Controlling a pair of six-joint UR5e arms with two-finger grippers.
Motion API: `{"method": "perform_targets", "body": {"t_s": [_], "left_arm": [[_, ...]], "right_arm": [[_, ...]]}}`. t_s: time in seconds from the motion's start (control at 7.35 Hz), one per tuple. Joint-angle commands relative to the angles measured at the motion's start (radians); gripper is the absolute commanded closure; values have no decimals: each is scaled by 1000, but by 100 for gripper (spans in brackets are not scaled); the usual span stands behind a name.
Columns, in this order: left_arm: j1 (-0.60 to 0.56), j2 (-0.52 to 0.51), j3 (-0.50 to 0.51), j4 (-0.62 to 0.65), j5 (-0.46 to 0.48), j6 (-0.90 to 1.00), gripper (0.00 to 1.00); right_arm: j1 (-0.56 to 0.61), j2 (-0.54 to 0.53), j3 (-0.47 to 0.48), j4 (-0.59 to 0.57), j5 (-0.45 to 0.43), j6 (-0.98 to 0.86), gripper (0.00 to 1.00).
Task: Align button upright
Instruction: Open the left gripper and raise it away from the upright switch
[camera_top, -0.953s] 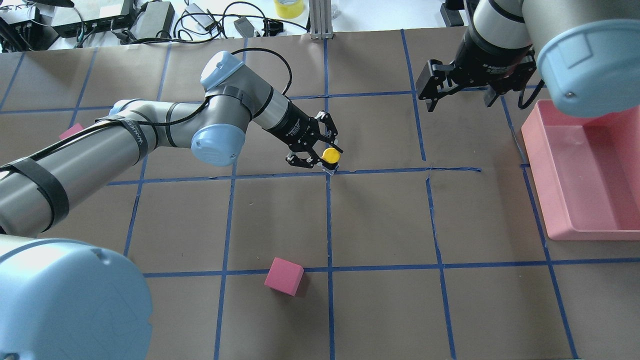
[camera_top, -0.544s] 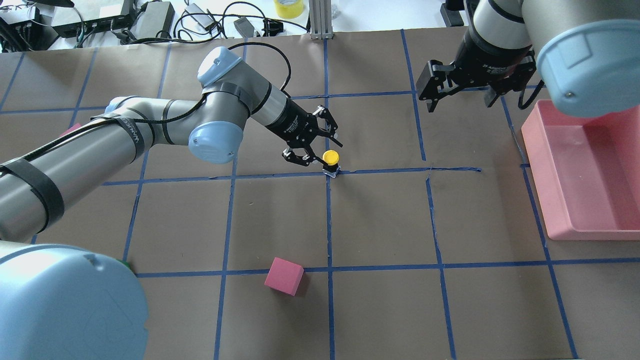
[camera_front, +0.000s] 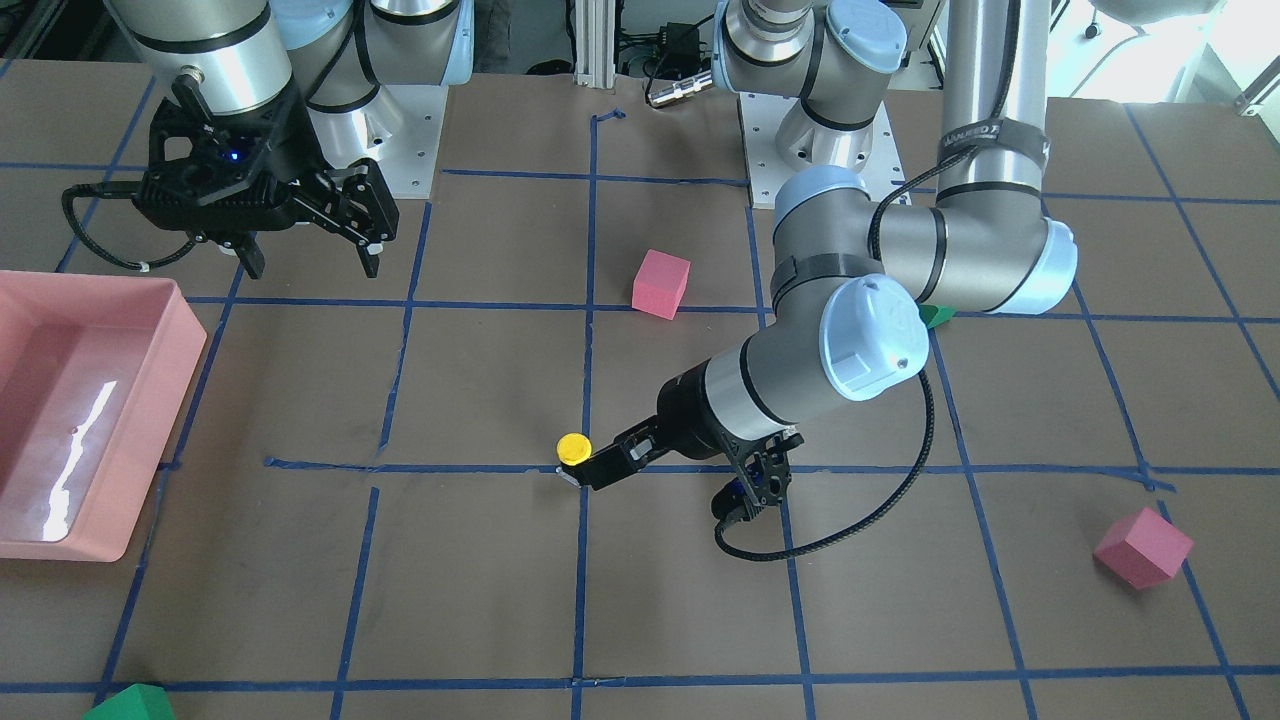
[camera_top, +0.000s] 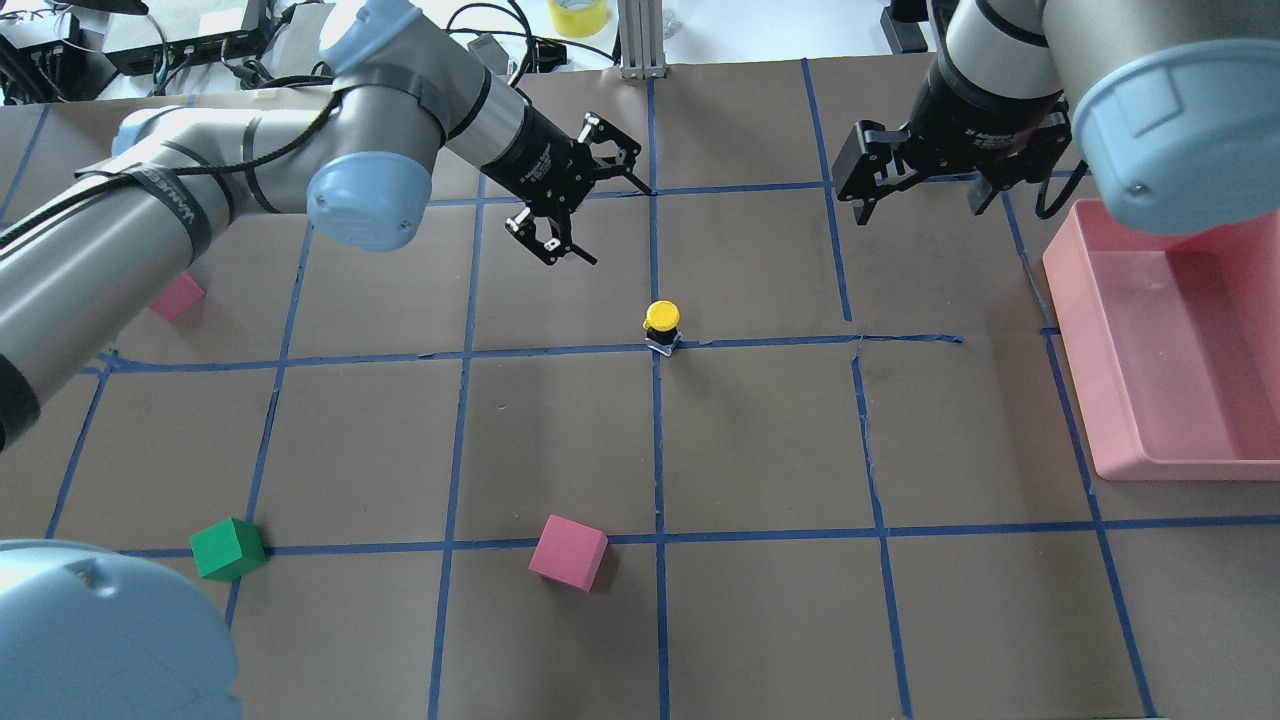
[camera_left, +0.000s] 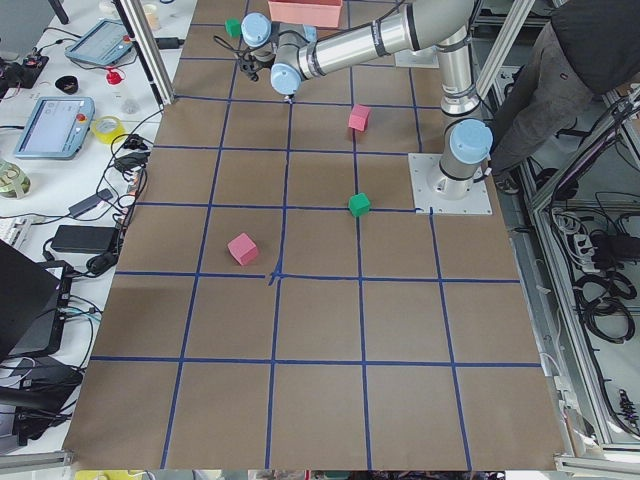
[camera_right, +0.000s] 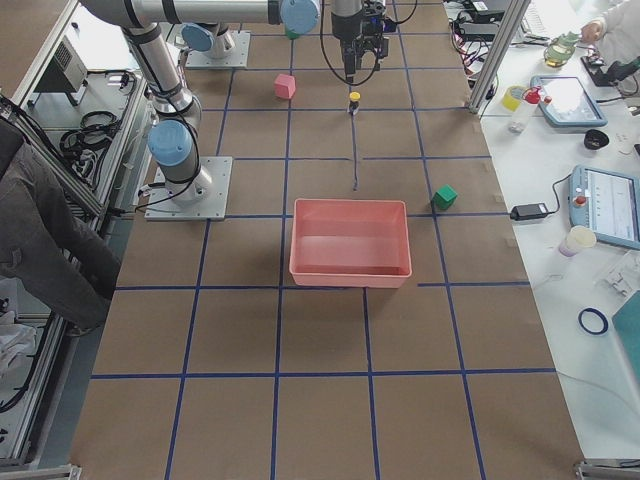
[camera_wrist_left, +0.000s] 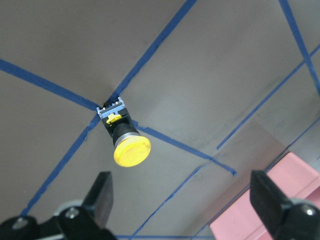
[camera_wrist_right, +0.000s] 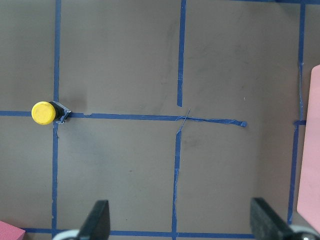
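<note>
Now see the button (camera_top: 661, 318) standing upright on the brown table (camera_top: 760, 440), right at a crossing of blue tape lines, with the yellow cap on top and the black and grey body underneath. Touches only the table, free of both grippers.

Find the left gripper (camera_top: 620, 227) released, fingers spread wide and holding nothing. See it raised and apart from the button, toward the far side of the table, by the overhead view; only seemingly beside the yellow cap by the front-facing view. Through the left wrist camera, look past two parted fingers (camera_wrist_left: 101, 195) onto the button between and beyond them, clear of both.

Find the right gripper (camera_top: 920, 205) released too, fingers apart and empty, hanging over the far right part of the table, well apart from the button and near the far corner of the pink tray (camera_top: 1190, 467). Through the right wrist camera, catch the button at the left edge, beyond the spread fingers (camera_wrist_right: 100, 217).

Elsewhere on the table, note a pink cube (camera_top: 567, 552) nearer the robot, a green cube (camera_top: 228, 548) to its left, and a second pink cube (camera_top: 177, 297) beside the left arm.
</note>
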Motion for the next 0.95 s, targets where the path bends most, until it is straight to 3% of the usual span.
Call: {"method": "perform_targets", "body": {"t_s": [0.0,0.27,0.41,0.82], "left_arm": [[-4,84,68,-44,60,79,0],[-13,153,131,-143,113,104,0],[-16,185,128,-203,146,245,0],[-12,233,123,-363,502,745,0]], "right_arm": [[1,0,0,0,4,-9,0],[14,0,2,-3,13,-9,0],[15,0,3,-2,13,-9,0],[14,2,6,-2,15,-6,0]]}}
